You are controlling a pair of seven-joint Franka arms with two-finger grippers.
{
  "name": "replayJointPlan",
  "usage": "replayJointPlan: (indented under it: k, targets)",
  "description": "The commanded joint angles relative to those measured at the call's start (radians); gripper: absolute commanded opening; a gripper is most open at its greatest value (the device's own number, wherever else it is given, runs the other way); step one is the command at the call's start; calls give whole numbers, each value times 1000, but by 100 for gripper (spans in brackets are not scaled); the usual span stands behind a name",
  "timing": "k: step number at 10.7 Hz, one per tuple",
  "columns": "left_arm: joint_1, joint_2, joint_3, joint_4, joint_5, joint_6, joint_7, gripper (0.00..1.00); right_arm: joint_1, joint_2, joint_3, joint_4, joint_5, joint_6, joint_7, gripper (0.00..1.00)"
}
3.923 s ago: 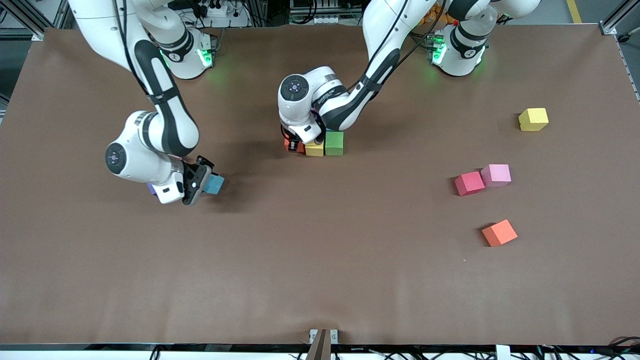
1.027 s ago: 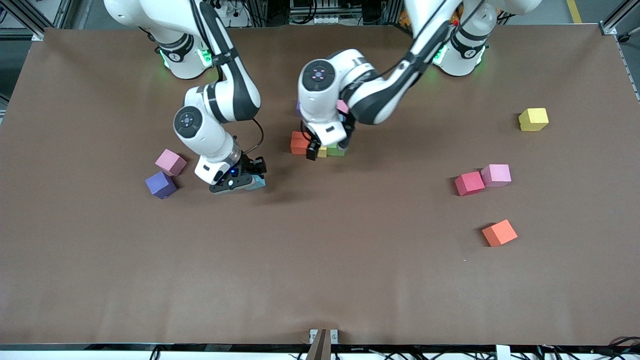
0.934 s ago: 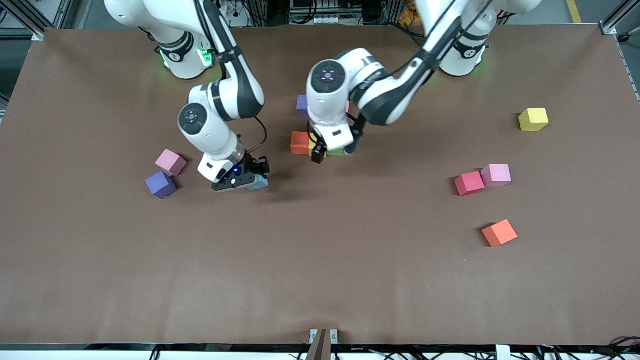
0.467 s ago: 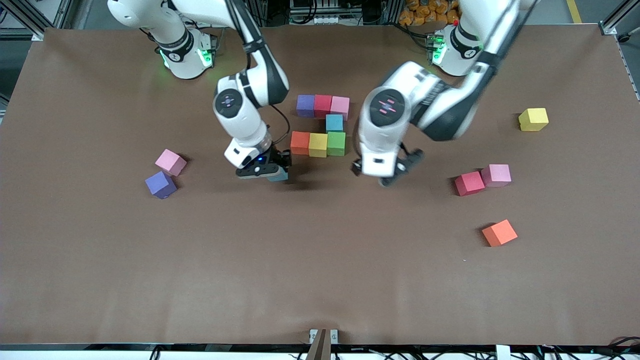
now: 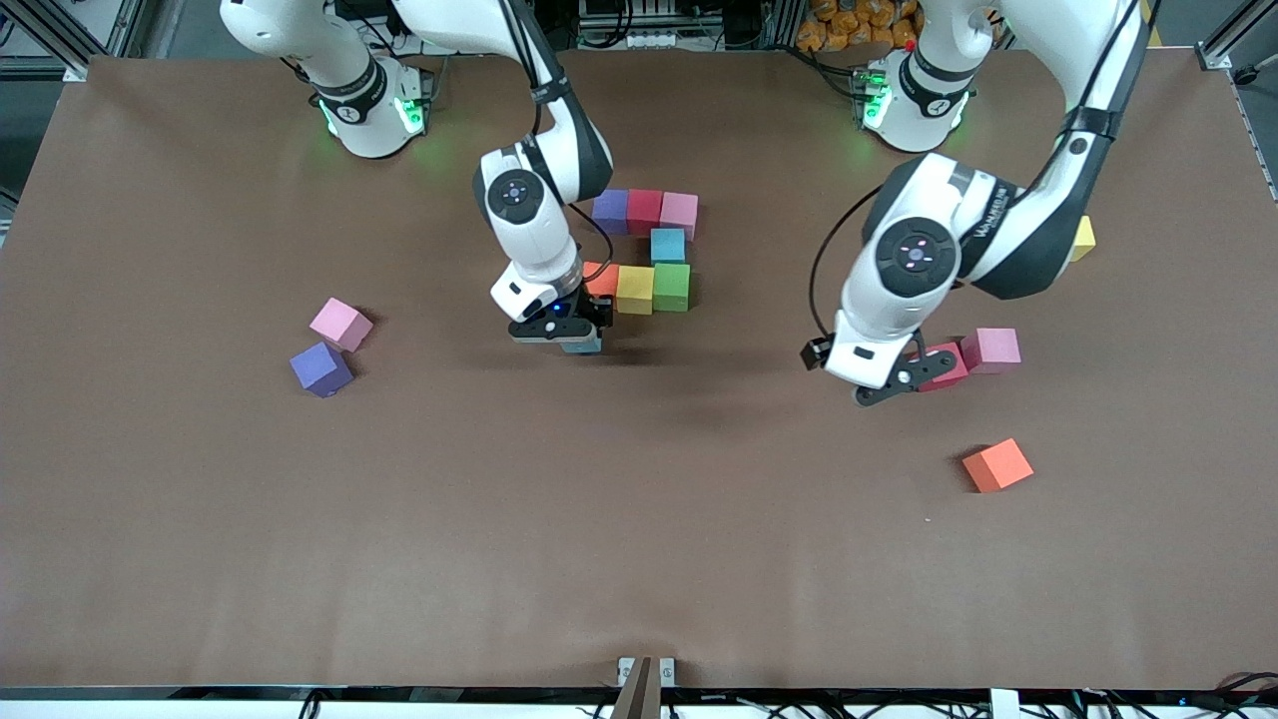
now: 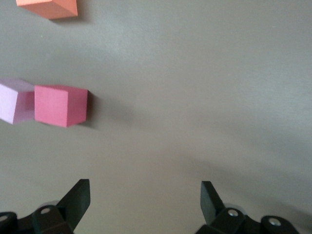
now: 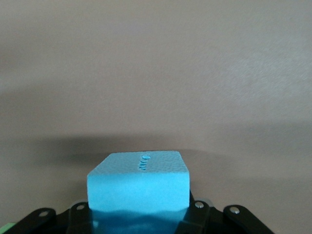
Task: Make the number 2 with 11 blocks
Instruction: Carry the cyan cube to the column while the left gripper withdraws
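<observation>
Between my right end effector (image 5: 581, 337)'s fingers sits a blue block (image 7: 138, 183), clenched just beside the partial number 2 (image 5: 644, 250). Foam looks light and squashy; I'd pinch flat sides. My left end effector (image 5: 871, 379) hangs released beside the red block (image 6: 61, 105). No readable labels.

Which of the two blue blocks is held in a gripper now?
The blue block in the right gripper, beside the orange block of the digit. The other blue block lies free inside the digit, between pink and green.
</observation>
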Motion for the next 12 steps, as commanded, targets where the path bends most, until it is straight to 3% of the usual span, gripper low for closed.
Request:
replayJointPlan:
  k: [1,5,8,12]
  targets:
    - [68,-58,-17,-115,26,57,58,100,40,39,-11,17,13,10,59,12]
    - [172,-52,-17,-143,12,85,280,100,57,59,-11,16,13,12,81,12]
    - [235,5,-14,-146,10,140,394,100,71,71,-10,14,16,36,91,12]
    - [261,45,31,-172,-41,195,509,100,83,74,-10,11,16,33,114,11]
